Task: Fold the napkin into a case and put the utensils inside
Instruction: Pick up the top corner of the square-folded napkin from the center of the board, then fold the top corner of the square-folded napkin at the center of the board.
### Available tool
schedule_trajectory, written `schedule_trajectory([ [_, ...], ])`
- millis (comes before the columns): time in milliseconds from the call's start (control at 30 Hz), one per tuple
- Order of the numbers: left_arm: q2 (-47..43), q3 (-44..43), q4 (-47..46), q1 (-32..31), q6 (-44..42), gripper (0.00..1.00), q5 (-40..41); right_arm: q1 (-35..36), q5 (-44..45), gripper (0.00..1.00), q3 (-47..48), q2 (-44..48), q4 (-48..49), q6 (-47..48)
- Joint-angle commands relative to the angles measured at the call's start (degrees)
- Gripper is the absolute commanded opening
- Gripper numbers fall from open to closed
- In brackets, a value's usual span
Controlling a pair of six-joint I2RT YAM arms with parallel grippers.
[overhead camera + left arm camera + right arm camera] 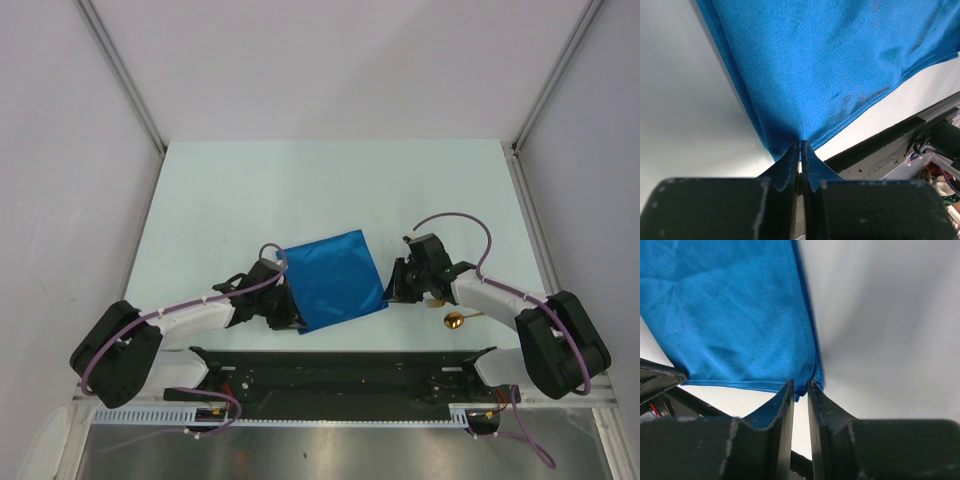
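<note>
The blue napkin [335, 280] lies spread on the table between my two grippers. My left gripper [293, 322] is shut on its near left corner; in the left wrist view the cloth [830, 65] is drawn into the closed tips of the left gripper [801, 145]. My right gripper [392, 296] is at the near right corner. Its jaws stand a narrow gap apart in the right wrist view [800, 387], with the corner of the napkin [730, 315] between the tips. A gold spoon [455, 320] lies by the right arm. The fork is mostly hidden under that arm.
The black base rail [340, 365] runs along the near table edge just in front of the napkin. White walls with metal posts [120, 70] enclose the table on three sides.
</note>
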State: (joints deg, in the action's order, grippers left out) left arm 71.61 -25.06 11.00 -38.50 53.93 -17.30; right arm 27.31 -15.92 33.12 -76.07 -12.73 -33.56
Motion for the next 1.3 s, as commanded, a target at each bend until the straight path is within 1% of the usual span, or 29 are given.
schedule_trajectory([
  [0,-0.16,0.80,-1.07,-0.35,-0.41,0.08,-1.16,0.29,0.28,0.23,2.65,0.31,-0.19,0.87],
  [67,-0.07,0.71,-1.16,-0.35,-0.41,0.08,-1.24,0.29,0.37,0.23,2.82,0.22,-0.28,0.95],
  [167,-0.16,0.63,-1.16,-0.35,-0.41,0.08,-1.16,0.38,0.01,0.20,3.00,-0.30,0.07,0.95],
  [233,-0.16,0.63,-1.16,-0.43,-0.41,0.08,-1.25,0.38,-0.16,0.14,2.82,-0.74,0.16,1.04],
  [367,-0.25,0.54,-1.07,-0.43,-0.41,0.08,-1.33,0.38,-0.42,0.08,2.74,-0.83,0.25,0.95],
  [400,-0.33,0.36,-1.16,-0.43,-0.49,0.08,-1.33,0.38,-0.77,0.06,2.91,-0.74,0.25,1.04],
  [433,-0.42,0.27,-0.99,-0.52,-0.49,0.09,-1.33,0.55,-1.04,0.00,3.08,-0.66,0.34,1.13],
  [467,-0.42,0.01,-0.72,-0.52,-1.02,0.10,-1.16,0.73,-1.30,0.00,3.52,-0.66,0.69,1.22],
  [500,-0.94,-1.12,-0.29,-0.61,-1.37,0.12,-0.98,0.99,-1.83,0.00,3.79,-0.83,0.86,1.74],
  [533,-1.39,-2.00,1.81,-0.52,-1.81,0.18,-0.37,1.86,-2.01,0.00,4.14,-1.44,1.13,2.01],
  [600,-3.57,-5.15,4.45,-0.61,-3.48,0.24,2.00,2.66,-2.27,0.00,6.68,-2.67,0.96,2.53],
  [633,-4.63,-6.22,6.90,-0.52,-3.83,0.31,2.70,2.92,-2.36,0.00,7.65,-3.37,1.04,3.14],
  [700,-7.00,-9.37,9.20,-0.35,-4.71,0.38,6.04,3.71,-3.14,0.00,10.36,-6.18,1.65,3.59],
  [733,-7.62,-10.44,11.73,-0.09,-5.06,0.43,7.27,3.98,-3.41,0.00,11.43,-7.15,2.27,3.94],
  [833,-8.86,-13.08,14.30,2.46,-6.64,0.46,9.30,5.38,-4.47,0.00,16.78,-12.77,2.71,4.55],
  [900,-9.12,-13.09,14.31,6.06,-7.70,0.47,8.43,6.78,-5.08,0.00,19.86,-16.97,2.97,4.73],
  [933,-9.21,-12.91,13.61,7.37,-7.96,0.46,7.64,7.23,-5.43,0.00,23.01,-18.39,4.02,4.73],
  [967,-9.04,-12.65,13.08,10.17,-8.49,0.46,6.76,7.58,-6.04,0.00,24.52,-19.89,4.38,4.47],
  [1000,-8.86,-12.30,12.73,11.42,-8.67,0.45,6.32,8.37,-7.44,0.00,26.10,-23.56,4.64,4.30],
  [1033,-8.77,-12.12,12.38,12.47,-8.93,0.44,5.97,8.81,-8.24,0.00,29.77,-25.25,5.25,4.12],
  [1067,-8.69,-11.94,12.20,14.66,-9.63,0.43,5.87,9.33,-8.94,0.00,31.37,-27.18,5.35,3.86],
  [1133,-8.51,-11.51,11.68,16.87,-10.16,0.42,4.74,11.00,-10.00,0.00,34.89,-31.82,5.78,3.68],
  [1167,-8.60,-11.42,11.67,18.88,-10.60,0.42,4.47,11.45,-10.18,0.00,38.21,-33.34,5.61,3.68],
  [1267,-9.30,-10.80,11.41,21.62,-11.39,0.41,3.94,12.77,-10.97,0.00,43.67,-38.35,6.05,3.24],
])
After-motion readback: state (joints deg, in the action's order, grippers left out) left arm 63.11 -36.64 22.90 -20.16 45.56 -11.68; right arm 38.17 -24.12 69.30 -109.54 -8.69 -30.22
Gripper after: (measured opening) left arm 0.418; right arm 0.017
